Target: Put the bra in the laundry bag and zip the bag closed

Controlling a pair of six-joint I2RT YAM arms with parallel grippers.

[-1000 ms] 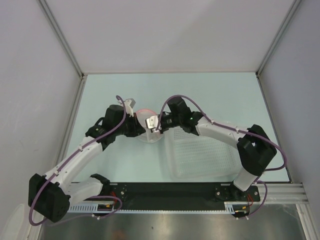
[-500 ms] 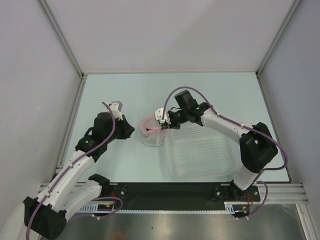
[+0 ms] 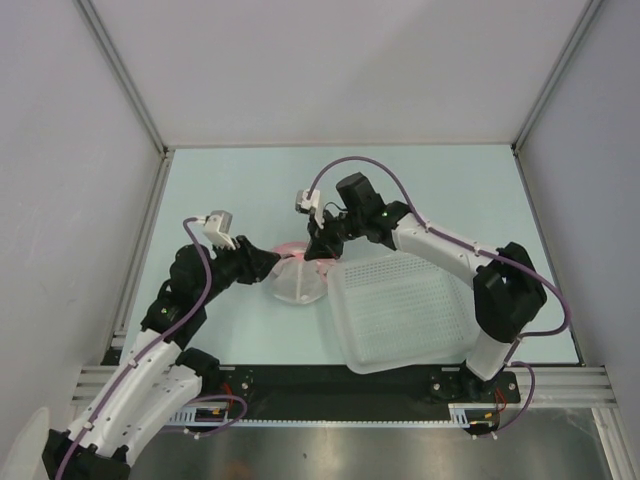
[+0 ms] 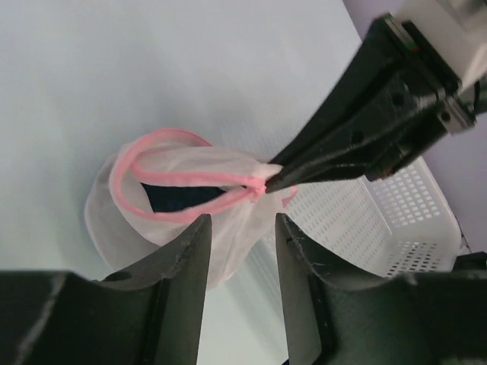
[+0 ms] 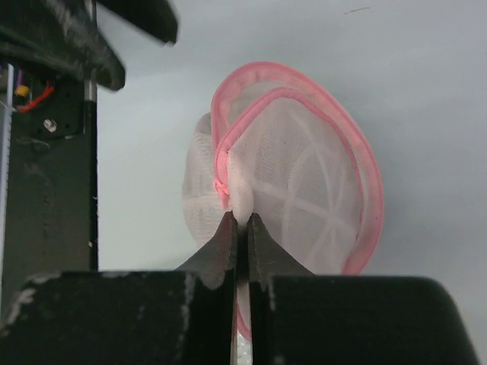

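Right gripper (image 5: 238, 218) nipping laundry bag (image 5: 304, 190), bra (image 4: 179, 196) inside

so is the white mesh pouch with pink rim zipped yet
Open: the white mesh pouch has its pink rim gaping, dark navy fabric visible inside; right gripper pinches the rim.

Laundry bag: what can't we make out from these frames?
- Bra: left wrist shows only a dark sliver through the opening; the laundry bag mesh hides the rest.
- Zipper pull: in right wrist, the right gripper covers the pinched rim.
- Top view: the bag mouth is too small to read.
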